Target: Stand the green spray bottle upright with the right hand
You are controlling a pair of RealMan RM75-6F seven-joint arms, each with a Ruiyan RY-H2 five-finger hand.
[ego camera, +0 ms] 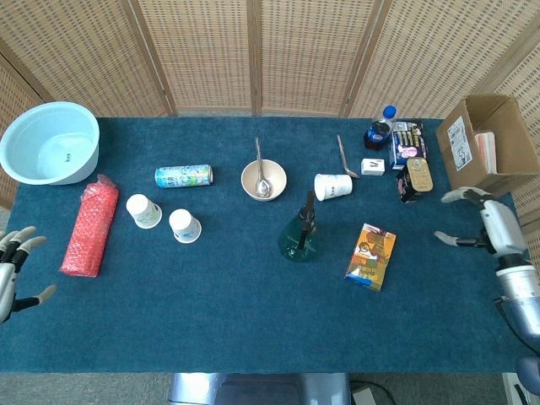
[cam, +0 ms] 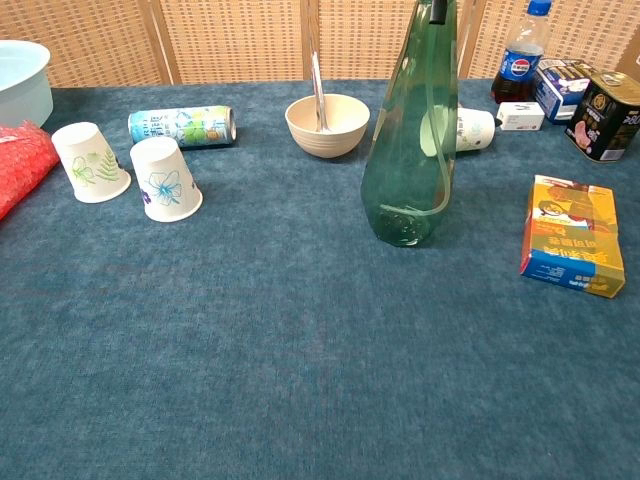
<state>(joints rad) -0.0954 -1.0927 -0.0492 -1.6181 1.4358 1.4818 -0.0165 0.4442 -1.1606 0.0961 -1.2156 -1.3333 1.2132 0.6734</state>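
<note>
My right hand (ego camera: pixel 492 226) hovering spread, holding nothing; tall green translucent plastic spray bottle (ego camera: pixel 300 235) standing upright, well apart leftward.

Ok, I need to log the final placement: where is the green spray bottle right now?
The green spray bottle stands upright near the table's middle in the head view, in front of the tan bowl, with the orange box lying to its right.

Spray bottle (ego camera: pixel 299 238) upright mid-table; bowl (ego camera: pixel 263 180) behind, box (ego camera: pixel 370 256) right.
</note>
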